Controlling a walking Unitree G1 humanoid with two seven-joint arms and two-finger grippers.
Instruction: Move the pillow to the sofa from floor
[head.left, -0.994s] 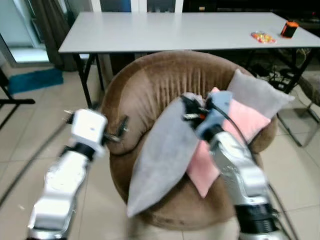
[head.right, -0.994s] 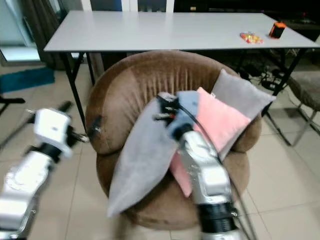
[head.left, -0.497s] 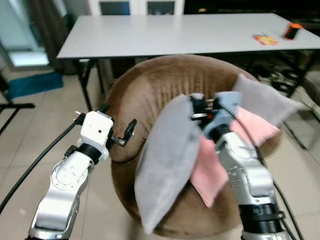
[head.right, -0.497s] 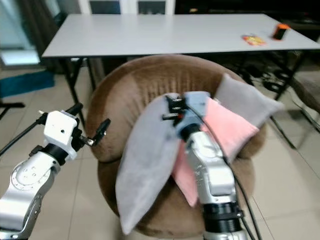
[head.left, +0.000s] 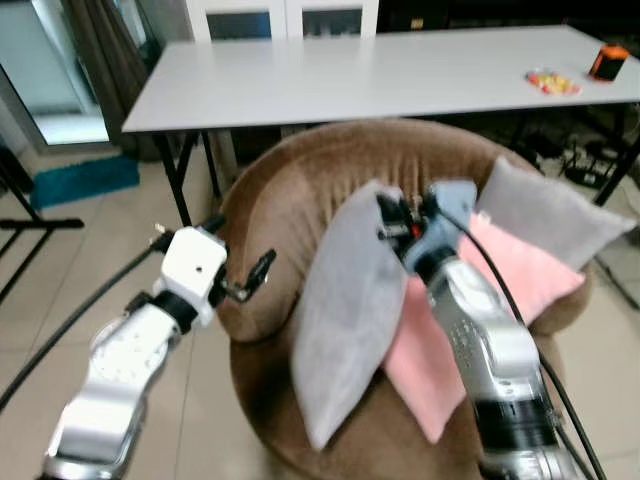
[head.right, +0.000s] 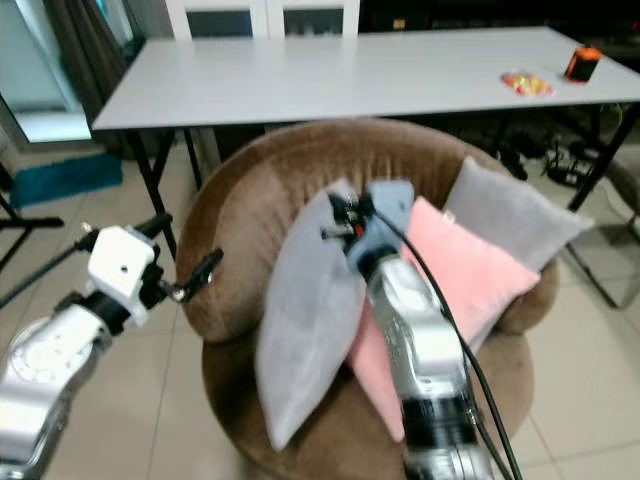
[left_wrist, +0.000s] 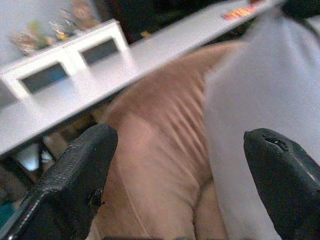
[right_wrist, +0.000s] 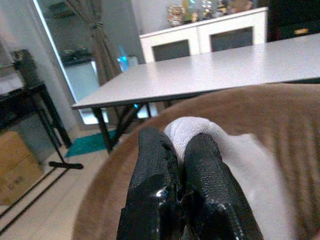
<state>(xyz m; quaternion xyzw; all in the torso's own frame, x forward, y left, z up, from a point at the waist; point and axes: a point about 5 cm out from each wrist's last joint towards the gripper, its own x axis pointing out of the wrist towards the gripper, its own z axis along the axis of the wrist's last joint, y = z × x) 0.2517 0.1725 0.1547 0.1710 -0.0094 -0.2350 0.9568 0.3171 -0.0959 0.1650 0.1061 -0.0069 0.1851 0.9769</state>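
Up top, the right gripper (head.left: 392, 216) is clenched on the upper corner of the grey pillow (head.left: 345, 310), which leans upright inside the brown sofa (head.left: 290, 190) against a pink pillow (head.left: 500, 290). At nine o'clock of the sofa, the left gripper (head.left: 240, 262) hovers with fingers spread.

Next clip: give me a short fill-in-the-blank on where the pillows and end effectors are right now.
1. The right end effector is shut on the top corner of the ____ fabric pillow.
2. Beside it on the round brown armchair lies a ____ pillow.
3. The left end effector is ____, holding nothing.
4. The long grey table stands ____ the armchair.

Missing words: grey; pink; open; behind
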